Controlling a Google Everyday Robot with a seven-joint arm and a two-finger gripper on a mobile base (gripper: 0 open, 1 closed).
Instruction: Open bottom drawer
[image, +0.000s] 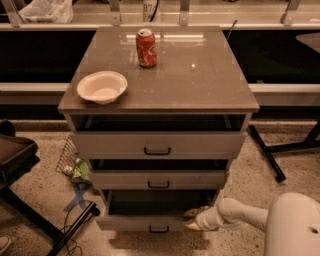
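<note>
The bottom drawer (130, 222) is the lowest of three grey-beige drawers in the cabinet. It stands pulled out, with its dark inside showing behind the flat front and its small black bar handle (158, 229) at the lower middle. My gripper (192, 219) is at the drawer's right end, its pale fingertips (193, 212) at the top edge of the front panel. The white arm (240, 214) reaches in from the lower right.
The top drawer (157, 145) and middle drawer (158, 179) also stand partly out. A red soda can (146, 48) and a white bowl (102, 86) sit on the cabinet top. A black chair base (30, 210), cables and green litter lie at the left.
</note>
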